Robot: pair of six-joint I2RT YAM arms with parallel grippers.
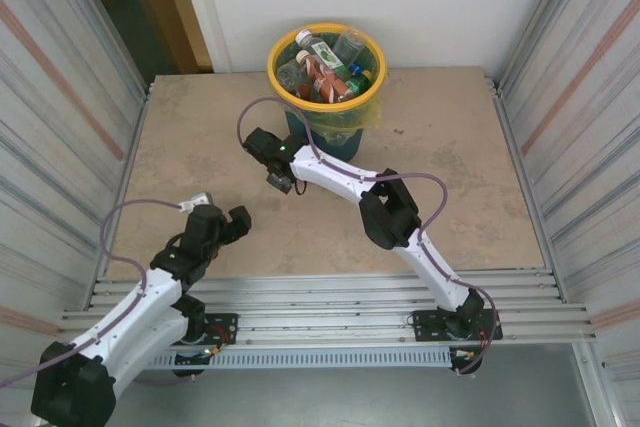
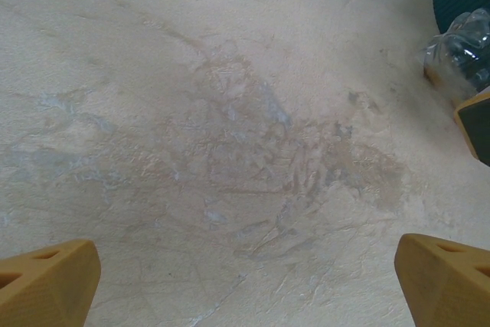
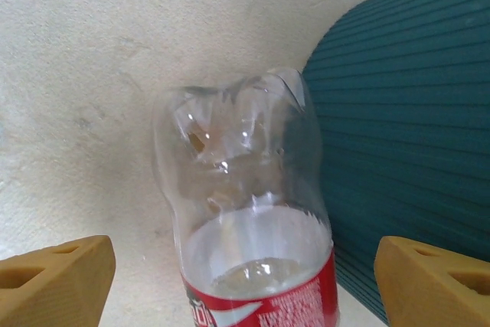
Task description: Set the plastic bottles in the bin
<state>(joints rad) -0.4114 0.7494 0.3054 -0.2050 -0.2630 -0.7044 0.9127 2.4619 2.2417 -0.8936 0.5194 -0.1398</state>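
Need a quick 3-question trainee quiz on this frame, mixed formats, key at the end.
1. True or false: the right gripper is shut on the clear bottle.
2. The label on that bottle is: A blue, B red, C green.
3. Where do the other bottles sit?
Key: 1 false, it is wide open around the bottle. 2 B. 3 In the bin.

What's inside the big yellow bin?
The bin is piled with plastic bottles: clear ones, a brown one with a red label, a green one. The pile hides whatever lies below, so the full count cannot be told.
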